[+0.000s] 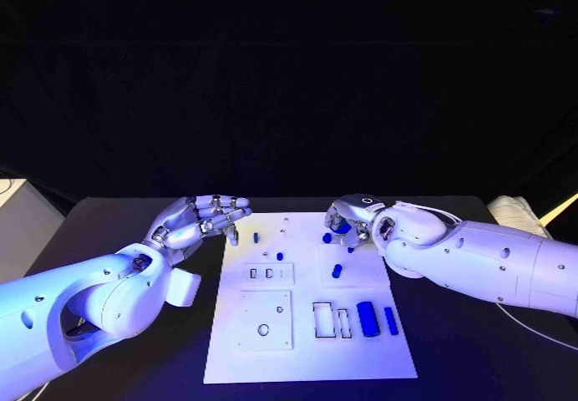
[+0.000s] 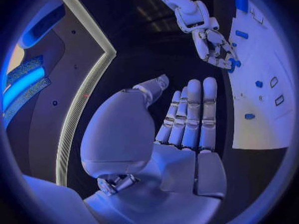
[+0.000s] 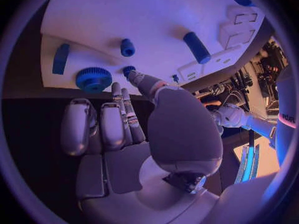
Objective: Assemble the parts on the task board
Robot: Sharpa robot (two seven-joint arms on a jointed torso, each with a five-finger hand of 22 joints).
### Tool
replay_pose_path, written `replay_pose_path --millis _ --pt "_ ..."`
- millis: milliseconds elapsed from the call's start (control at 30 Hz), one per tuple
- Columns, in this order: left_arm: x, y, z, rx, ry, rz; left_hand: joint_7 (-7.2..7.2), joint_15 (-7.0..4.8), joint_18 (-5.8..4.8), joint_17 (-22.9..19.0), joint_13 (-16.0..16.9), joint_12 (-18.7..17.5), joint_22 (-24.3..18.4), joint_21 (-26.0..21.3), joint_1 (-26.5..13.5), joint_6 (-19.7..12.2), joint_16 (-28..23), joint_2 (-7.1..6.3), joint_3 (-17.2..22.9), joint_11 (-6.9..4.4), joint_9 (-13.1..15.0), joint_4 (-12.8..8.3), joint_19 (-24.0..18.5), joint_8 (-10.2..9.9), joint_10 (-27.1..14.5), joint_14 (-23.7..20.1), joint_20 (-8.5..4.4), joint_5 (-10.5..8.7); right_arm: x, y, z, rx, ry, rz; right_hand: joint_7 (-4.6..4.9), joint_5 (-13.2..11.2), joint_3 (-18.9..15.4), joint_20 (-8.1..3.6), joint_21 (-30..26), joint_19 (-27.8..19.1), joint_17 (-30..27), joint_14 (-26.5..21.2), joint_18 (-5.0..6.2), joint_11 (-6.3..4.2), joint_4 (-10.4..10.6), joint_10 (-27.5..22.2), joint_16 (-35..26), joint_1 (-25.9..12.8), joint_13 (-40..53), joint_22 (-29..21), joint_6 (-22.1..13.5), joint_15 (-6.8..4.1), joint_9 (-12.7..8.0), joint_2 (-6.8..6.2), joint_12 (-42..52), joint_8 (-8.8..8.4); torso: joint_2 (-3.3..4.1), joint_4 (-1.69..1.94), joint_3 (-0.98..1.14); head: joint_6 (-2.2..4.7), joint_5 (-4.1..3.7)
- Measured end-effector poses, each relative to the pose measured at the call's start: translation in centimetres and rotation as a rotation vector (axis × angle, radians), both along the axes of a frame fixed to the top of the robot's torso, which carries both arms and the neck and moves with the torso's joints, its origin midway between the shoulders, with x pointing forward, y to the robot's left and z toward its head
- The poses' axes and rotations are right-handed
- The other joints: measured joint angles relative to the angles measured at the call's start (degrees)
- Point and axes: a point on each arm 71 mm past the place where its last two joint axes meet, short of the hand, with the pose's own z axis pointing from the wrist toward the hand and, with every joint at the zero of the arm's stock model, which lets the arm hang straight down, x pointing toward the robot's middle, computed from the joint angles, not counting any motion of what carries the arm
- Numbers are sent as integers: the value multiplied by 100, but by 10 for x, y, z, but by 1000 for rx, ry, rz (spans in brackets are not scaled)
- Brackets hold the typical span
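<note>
The white task board (image 1: pixel 307 334) lies in the middle of the black table. My left hand (image 1: pixel 202 219) hovers at the board's far left corner, fingers spread and empty; its bare palm (image 2: pixel 187 119) holds nothing. My right hand (image 1: pixel 356 219) hangs over the board's far right part. Its fingers (image 3: pixel 118 97) stretch toward a blue gear (image 3: pixel 93 78) lying on the board, and its thumb tip is at a small blue peg (image 3: pixel 128 70). It grips nothing. Another short peg (image 3: pixel 127 47), a blue cylinder (image 3: pixel 197 47) and a flat blue bar (image 3: pixel 61 57) lie beyond.
Near the board's front right a thick blue cylinder (image 1: pixel 367 319) and a slim blue bar (image 1: pixel 390 320) lie beside rectangular slots (image 1: pixel 325 320). Small pegs (image 1: pixel 280 256) and a short cylinder (image 1: pixel 336 271) sit mid-board. A white block (image 1: pixel 515 213) lies at the table's far right.
</note>
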Motion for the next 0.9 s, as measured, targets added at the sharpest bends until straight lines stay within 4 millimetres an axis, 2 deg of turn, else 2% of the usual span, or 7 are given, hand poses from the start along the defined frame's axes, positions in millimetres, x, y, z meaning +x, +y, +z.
replay_pose_path --millis 100,433,900 --pt "0 1 0 1 -1 3 33 0 1 -7 0 -32 20 28 -5 -33 0 5 0 30 0 0 -45 -24 -30 0 4 0 0 1 0 0 0 1 0 0 0 18 42 18 16 0 1 0 0 0 34 0 7 42 0 0 9 0 0 0 7 0 0 -10 -4" --pt "3 8 2 5 -5 20 32 0 0 -10 0 -32 27 49 -6 -32 0 5 0 30 0 0 -50 -24 -30 0 9 0 -2 10 0 5 3 16 25 23 25 19 166 59 71 21 1 23 56 27 110 0 51 208 25 21 71 0 30 0 30 -7 1 -2 3" --pt "5 11 4 6 -10 26 31 0 0 -14 -1 -32 26 49 -5 -32 0 5 0 30 -1 0 -50 -24 -30 -1 9 0 1 11 -3 -7 15 8 43 23 47 19 205 59 78 21 2 -10 79 95 134 31 69 265 83 21 107 31 53 0 59 -3 -3 -2 1"
